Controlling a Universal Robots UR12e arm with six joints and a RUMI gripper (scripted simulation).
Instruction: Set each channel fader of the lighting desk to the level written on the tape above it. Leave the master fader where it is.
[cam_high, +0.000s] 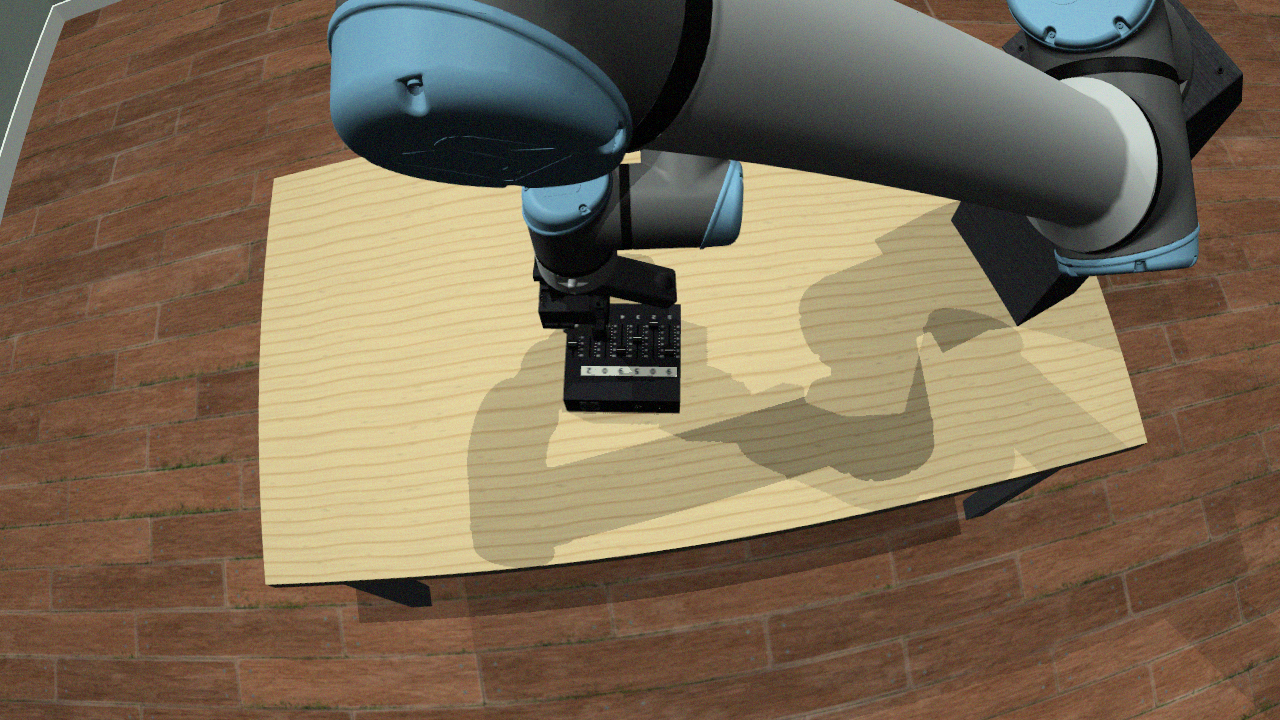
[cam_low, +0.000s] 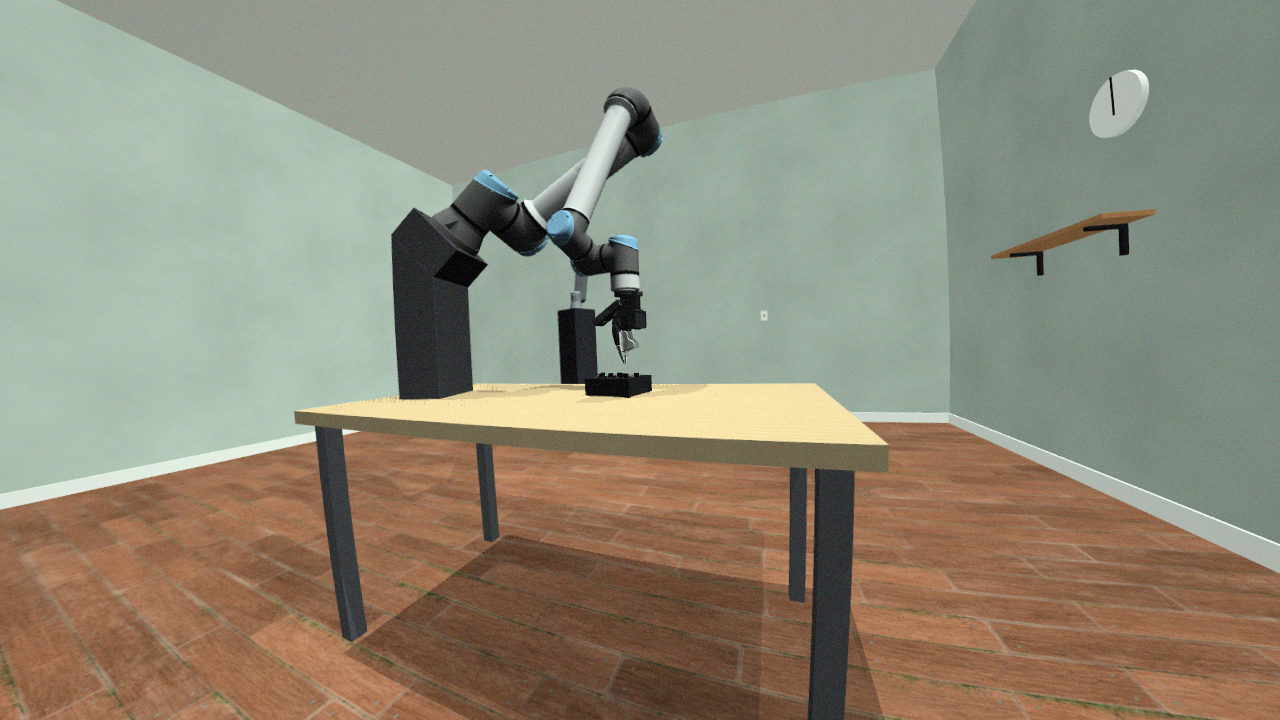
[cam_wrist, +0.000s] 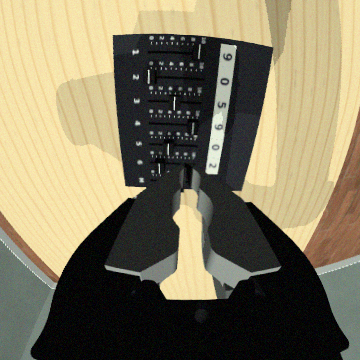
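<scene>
Currently we find the end effector (cam_wrist: 189, 181) with its two jaws drawn fully together and nothing between them; it serves as a closed pushing tip, not a clamp. It hangs above the lighting desk (cam_wrist: 250, 110), clear of the panel in the exterior view, and the wrist view places the tip over the desk edge nearest to it.

Directly ahead of the tip lies the row marked M, which we take to be the master fader; its cap is hidden behind the jaws. Just beyond it sits the channel 6 fader cap (cam_wrist: 159, 168), then channel 5 (cam_wrist: 168, 148), with the remaining channels stepping farther away. To the right of the slots runs the tape strip (cam_wrist: 220, 110), reading 2, 0, 9, 5, 0, 9 from the near end outward. Some caps do not appear to match their digits, so we judge the task unfinished.

On handling, we judge each cap to be a small, rigid, light slider that travels along one slot only. Contact belongs on the flat side of the cap, low down, with the push aligned to the slot. A closed tip suits this better than a pinch, since the caps are narrow and closely spaced. The desk itself looks light and rests loose on the counter (cam_wrist: 60, 165), so a hard or off-axis push could slide the whole unit. The nearness of the M row calls for care, as a stray brush could shift it.
</scene>
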